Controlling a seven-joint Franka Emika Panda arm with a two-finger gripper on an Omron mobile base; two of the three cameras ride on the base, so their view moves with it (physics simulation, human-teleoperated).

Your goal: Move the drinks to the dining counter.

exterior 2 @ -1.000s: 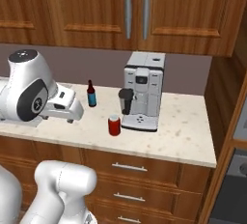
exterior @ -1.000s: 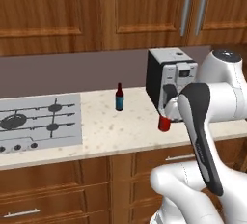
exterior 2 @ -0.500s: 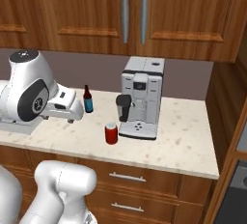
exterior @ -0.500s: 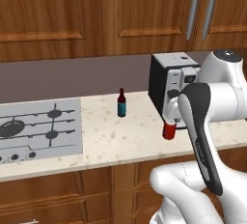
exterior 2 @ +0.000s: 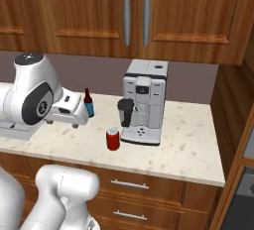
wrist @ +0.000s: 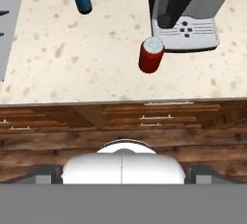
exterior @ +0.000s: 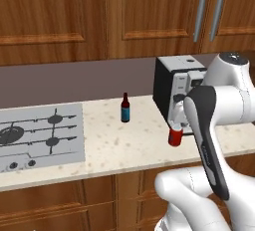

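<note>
In the left base view, the small red can [exterior: 175, 136] stands on the beige counter [exterior: 124, 150] just before the coffee machine [exterior: 174, 88]; the short dark-red bottle [exterior: 125, 108] stands left of the machine. The right base view shows the gripper [exterior 2: 82, 117] near that bottle, jaws released wide. In the hand view, can stands just off the machine's tray front.

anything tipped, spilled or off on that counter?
Nothing stands out. The red can stands upright in front of the coffee machine, the small bottle upright between it and the stovetop. No spill on the counter.
</note>
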